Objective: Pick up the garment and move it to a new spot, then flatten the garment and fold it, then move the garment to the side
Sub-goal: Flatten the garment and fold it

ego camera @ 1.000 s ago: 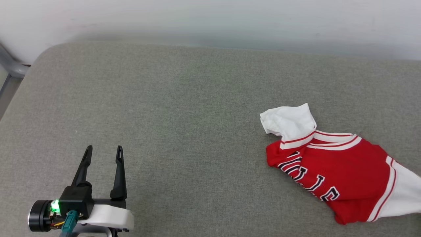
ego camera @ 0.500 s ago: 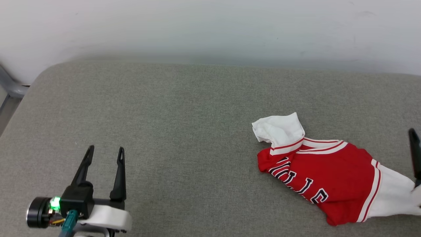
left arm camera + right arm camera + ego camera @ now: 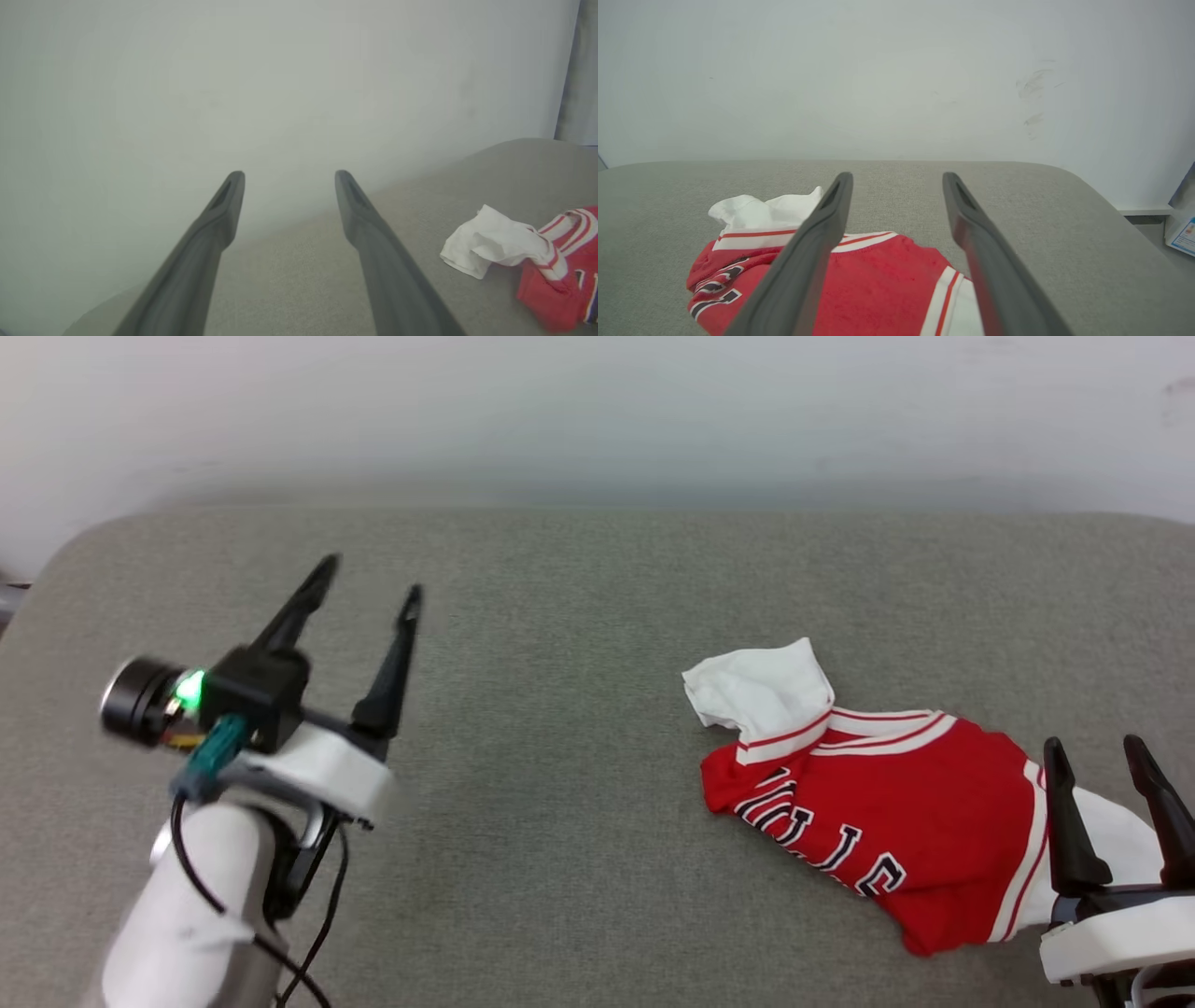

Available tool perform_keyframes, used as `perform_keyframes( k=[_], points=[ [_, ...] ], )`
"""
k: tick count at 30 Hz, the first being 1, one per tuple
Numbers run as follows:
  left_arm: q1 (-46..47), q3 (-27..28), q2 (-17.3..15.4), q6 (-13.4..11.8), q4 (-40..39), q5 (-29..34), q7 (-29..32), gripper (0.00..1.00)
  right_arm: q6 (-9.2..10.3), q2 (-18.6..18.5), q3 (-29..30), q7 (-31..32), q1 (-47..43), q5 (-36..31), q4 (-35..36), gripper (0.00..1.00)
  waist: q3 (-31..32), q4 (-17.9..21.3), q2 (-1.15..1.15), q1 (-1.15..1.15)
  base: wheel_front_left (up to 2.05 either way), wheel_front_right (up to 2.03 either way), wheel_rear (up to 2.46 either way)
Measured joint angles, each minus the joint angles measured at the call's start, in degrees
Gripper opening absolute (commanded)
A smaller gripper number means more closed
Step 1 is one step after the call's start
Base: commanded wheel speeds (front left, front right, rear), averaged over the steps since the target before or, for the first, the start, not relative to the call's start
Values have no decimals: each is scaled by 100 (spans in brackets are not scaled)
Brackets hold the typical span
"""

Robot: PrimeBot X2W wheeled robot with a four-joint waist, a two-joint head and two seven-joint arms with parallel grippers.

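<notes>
Left claw (image 3: 371, 575) spread, empty, above left half of grey bench (image 3: 560, 663). Right claw (image 3: 1092, 744) spread too, gripping nothing, just beside one white sleeve. Two claws, one red shirt (image 3: 896, 803): crumpled on bench's right side, long axis slanting far-left to near-right, other white sleeve at far-left end.

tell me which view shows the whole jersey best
The head view: the jersey lies crumpled on the grey surface, almost whole, one white sleeve partly behind the right gripper. The left wrist view catches a sleeve and red edge at its border; the right wrist view cuts it off below, crossed by fingers.
</notes>
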State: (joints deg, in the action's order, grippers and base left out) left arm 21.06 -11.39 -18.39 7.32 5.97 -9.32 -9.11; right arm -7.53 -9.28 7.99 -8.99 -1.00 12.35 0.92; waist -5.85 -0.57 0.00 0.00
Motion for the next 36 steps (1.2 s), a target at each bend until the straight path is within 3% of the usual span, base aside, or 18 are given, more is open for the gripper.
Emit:
perform_keyframes(
  k=[6, 12, 19, 25, 36],
  points=[
    [1408, -1507, -840, 8, 109, -1437, 1096, 100, 1, 91, -80, 44, 76, -135, 140, 100, -265, 237, 0, 0, 0, 0, 0],
    [2791, -2814, -1200, 8, 334, -2927, 2342, 100, 1, 210, -177, 16, 295, -269, 209, 100, -640, 460, 0, 0, 0, 0, 0],
    [4157, -4051, -1213, 8, 769, -4119, 3964, 100, 1, 331, -314, -75, 571, -438, 224, 100, -1110, 738, 0, 1, 0, 0, 0],
    [4973, -4855, -1107, 8, 1195, -4602, 4920, 100, 1, 415, -458, -168, 820, -543, 234, 100, -1509, 1018, 0, 1, 0, 0, 0],
    [5612, -5970, -960, 8, 1937, -4790, 5215, 100, 1, 557, -649, -389, 1201, -634, 169, 100, -2159, 1521, 0, 1, 0, 0, 0]
  ],
)
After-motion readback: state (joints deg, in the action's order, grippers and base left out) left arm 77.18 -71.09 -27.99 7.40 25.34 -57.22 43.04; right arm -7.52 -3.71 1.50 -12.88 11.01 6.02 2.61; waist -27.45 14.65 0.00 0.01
